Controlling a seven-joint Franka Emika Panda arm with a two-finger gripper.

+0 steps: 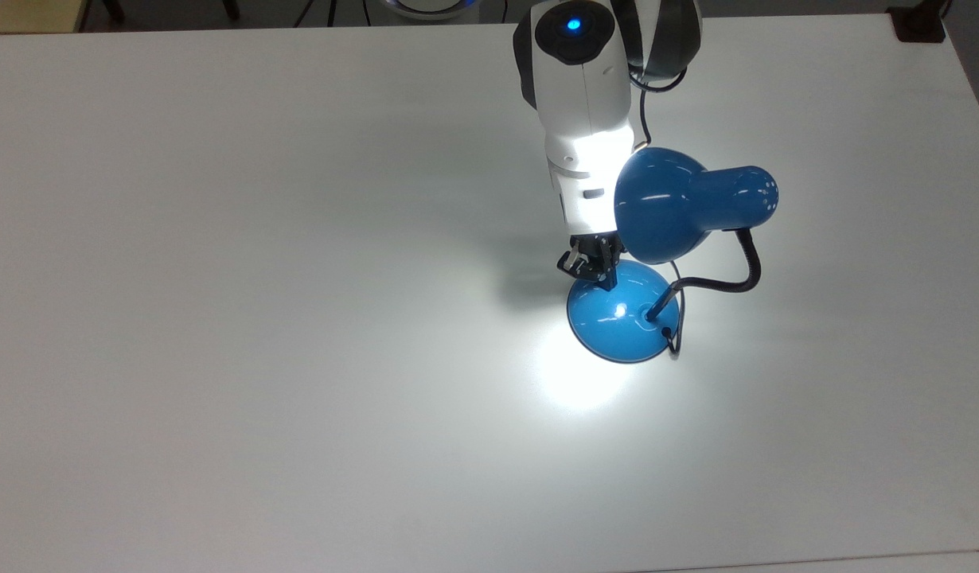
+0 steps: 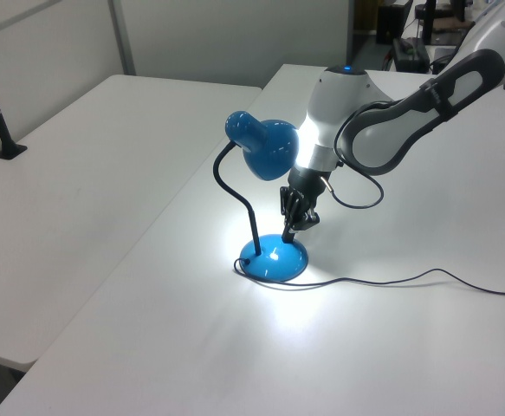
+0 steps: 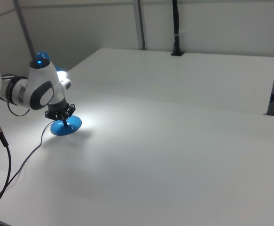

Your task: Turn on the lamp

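Blue lamp [image 1: 657, 263] lit; gripper [image 1: 606, 277] fingers together, tip on base.

Lamp [image 1: 625, 318] switch under pincer [image 1: 609, 280]

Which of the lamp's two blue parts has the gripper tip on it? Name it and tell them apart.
The domed base on the table: the gripper presses its upper edge. The bell-shaped shade hangs above on the black gooseneck, beside the arm's wrist, casting light downward.

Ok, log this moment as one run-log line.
lamp: lit | hand: tip on lamp base at switch | table: bright pool beside base
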